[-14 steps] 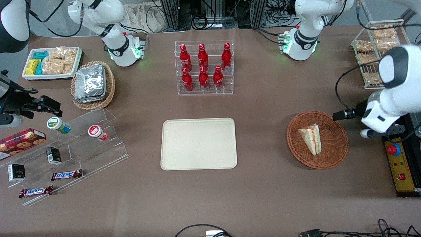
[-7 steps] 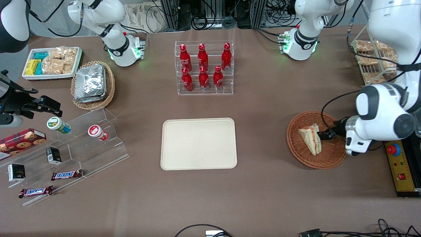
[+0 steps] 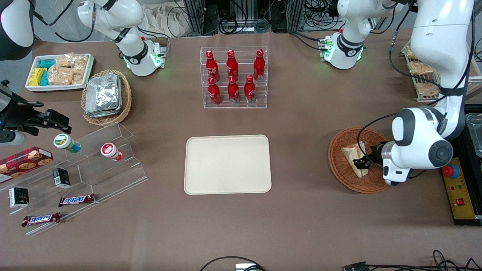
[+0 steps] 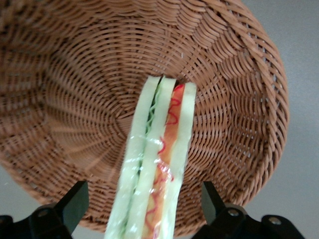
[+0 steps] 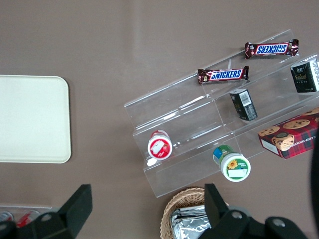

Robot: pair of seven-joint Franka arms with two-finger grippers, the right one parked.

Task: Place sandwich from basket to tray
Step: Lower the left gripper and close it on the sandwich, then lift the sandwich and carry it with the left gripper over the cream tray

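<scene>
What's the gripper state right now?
Gripper: open, fingers either side of the sandwich in the basket, not closed on it.

Sandwich point(image 3: 354, 155) point(image 4: 154, 164): triangular white-bread wedge, clear-wrapped, red, orange and green filling showing along cut edge; lies in basket point(image 3: 340, 169) point(image 4: 75, 99), resting on woven floor. Basket: round, shallow, reddish-brown wicker, upright on table toward working arm's end. Tray point(image 3: 228, 164) point(image 5: 32, 119): flat cream-beige rectangle, rounded corners, low rim, nothing on it, mid-table, well apart from basket. Gripper point(image 3: 360, 162) low over basket, fingers point(image 4: 70, 206) spread either side of sandwich, not touching.
</scene>
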